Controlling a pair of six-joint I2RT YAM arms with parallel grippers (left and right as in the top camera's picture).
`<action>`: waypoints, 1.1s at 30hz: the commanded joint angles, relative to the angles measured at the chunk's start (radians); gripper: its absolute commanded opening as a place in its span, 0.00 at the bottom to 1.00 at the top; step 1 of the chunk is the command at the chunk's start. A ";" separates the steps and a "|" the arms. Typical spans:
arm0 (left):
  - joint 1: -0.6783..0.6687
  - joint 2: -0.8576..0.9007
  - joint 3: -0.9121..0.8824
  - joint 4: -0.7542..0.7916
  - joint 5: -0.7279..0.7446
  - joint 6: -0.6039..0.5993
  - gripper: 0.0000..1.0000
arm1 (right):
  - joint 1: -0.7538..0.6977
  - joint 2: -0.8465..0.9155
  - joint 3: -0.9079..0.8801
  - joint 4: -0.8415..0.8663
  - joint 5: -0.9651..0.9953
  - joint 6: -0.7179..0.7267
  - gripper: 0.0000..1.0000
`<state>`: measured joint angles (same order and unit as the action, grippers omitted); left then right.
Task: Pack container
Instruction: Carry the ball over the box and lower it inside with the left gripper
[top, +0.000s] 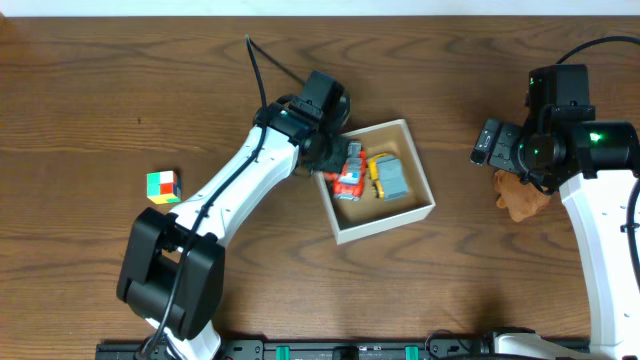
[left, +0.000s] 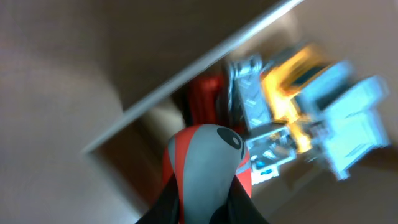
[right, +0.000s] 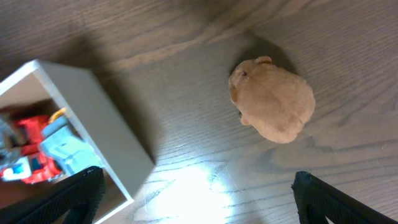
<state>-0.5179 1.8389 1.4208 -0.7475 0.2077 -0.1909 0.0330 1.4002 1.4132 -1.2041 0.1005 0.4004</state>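
The container (top: 421, 172) is a shallow white box with a brown inside, lying mid-table. A grey and yellow toy (top: 389, 177) lies in it. My left gripper (top: 337, 159) hangs over the box's left part, shut on a red and grey toy (top: 350, 173). In the left wrist view that toy (left: 206, 158) is pinched between my black fingers (left: 163, 210), with the white rim (left: 205, 62) and the yellow toy (left: 292, 87) beyond. My right gripper (top: 513, 161) stands open and empty above the table (right: 205, 199). A brown plush toy (right: 272, 99) lies just ahead of it.
A small multicoloured cube (top: 163, 186) sits on the wood at the far left. The brown plush (top: 520, 198) lies right of the box, under the right arm. The box's white wall (right: 106, 118) is well below the right gripper's left finger (right: 74, 199).
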 joint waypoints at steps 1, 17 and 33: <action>0.014 0.043 -0.029 -0.066 -0.105 -0.129 0.06 | -0.008 -0.002 -0.003 0.000 -0.004 -0.016 0.99; 0.030 0.043 -0.029 0.000 -0.128 0.120 0.06 | -0.008 -0.002 -0.003 -0.002 -0.010 -0.016 0.99; 0.096 0.043 -0.029 -0.118 -0.225 0.192 0.42 | -0.008 -0.002 -0.003 0.003 -0.023 -0.016 0.99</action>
<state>-0.4328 1.8526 1.4128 -0.8585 0.0525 -0.0422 0.0330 1.4002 1.4132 -1.2034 0.0803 0.4004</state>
